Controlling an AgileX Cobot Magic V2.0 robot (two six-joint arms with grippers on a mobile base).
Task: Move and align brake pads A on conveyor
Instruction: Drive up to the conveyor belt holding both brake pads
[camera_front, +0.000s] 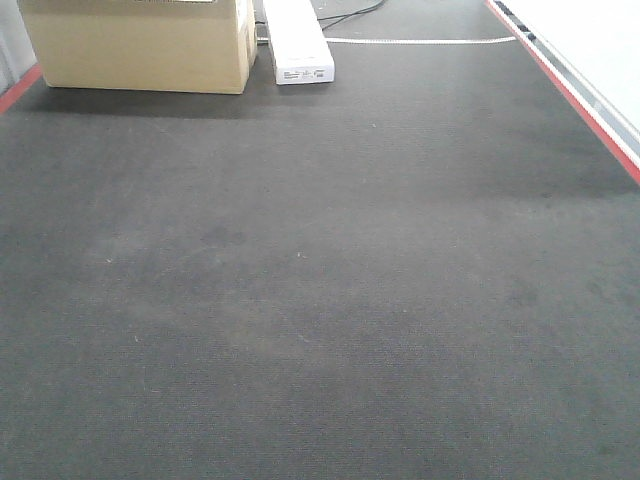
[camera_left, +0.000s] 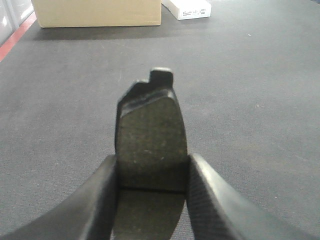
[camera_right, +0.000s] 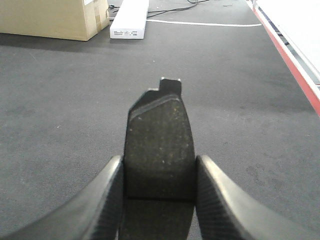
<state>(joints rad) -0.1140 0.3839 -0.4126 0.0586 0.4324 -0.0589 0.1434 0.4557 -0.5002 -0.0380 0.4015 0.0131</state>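
Observation:
In the left wrist view my left gripper (camera_left: 152, 187) is shut on a brake pad A (camera_left: 150, 140), gripped across its width near the cross groove and held above the conveyor (camera_left: 260, 100). In the right wrist view my right gripper (camera_right: 159, 192) is shut on another brake pad A (camera_right: 159, 140) the same way, above the conveyor (camera_right: 260, 115). The front view shows only bare conveyor belt (camera_front: 320, 280); neither gripper nor any pad shows there. The other pads are out of view.
A cardboard box (camera_front: 140, 45) and a long white box (camera_front: 297, 42) stand at the belt's far end, with cables behind. Red strips run along the right edge (camera_front: 580, 100) and the far left edge (camera_front: 18, 90).

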